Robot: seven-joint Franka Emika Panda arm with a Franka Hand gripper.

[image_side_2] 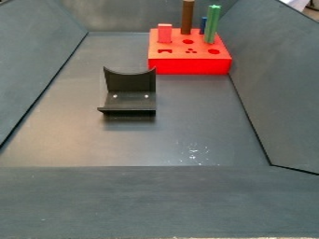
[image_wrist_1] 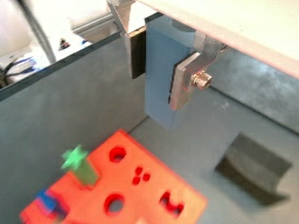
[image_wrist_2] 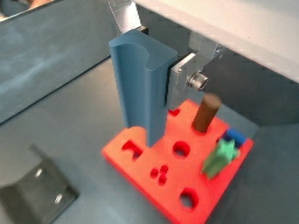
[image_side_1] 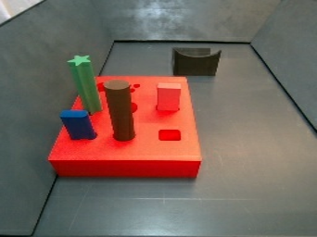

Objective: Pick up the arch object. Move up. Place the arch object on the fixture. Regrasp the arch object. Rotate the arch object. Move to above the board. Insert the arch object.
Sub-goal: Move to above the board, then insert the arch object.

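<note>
Sitting on the grey floor, the red board (image_side_1: 124, 153) carries its pegs, with the dark fixture (image_side_2: 127, 91) apart from it. High above both, the gripper (image_wrist_2: 158, 74) is clamped on the upright arch object (image_wrist_2: 138, 87), visible only in both wrist views.

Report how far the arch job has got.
Done: the pincer grips the arch object aloft, hanging upright; it shows in both wrist views only. In hand: carrying it, the board and fixture below. Left: insertion; the fixture steps cannot be judged.
</note>
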